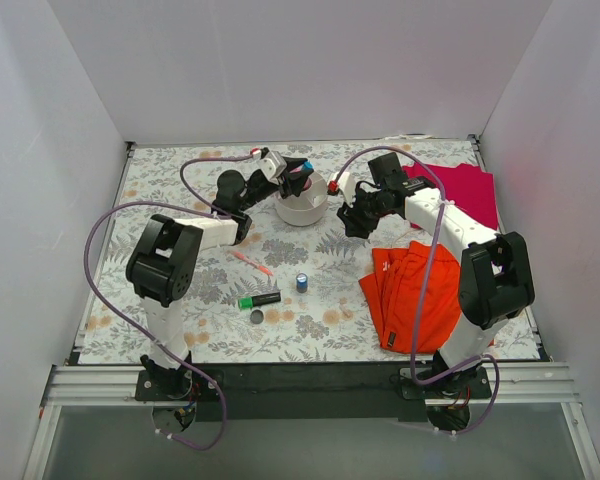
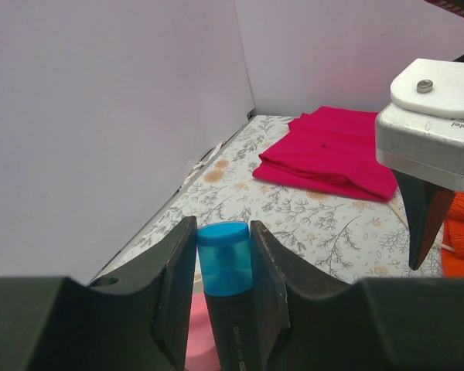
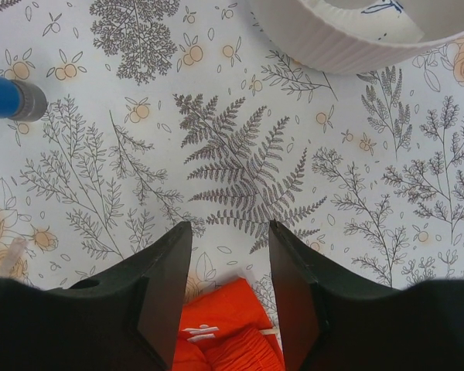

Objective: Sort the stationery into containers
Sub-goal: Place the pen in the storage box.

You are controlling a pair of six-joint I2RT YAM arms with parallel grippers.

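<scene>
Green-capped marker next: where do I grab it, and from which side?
Take the green-capped marker by its black barrel, coming straight down with the jaws across its width. It lies flat on the mat, and a small dark disc sits close beside the capped end.

Blue-capped marker [image 2: 225,259] between pincer [image 2: 223,267] fingers

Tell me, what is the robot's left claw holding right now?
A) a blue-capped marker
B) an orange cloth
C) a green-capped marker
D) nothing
A: the left wrist view shows the left gripper closed from both sides on a black marker with a blue cap.
</scene>
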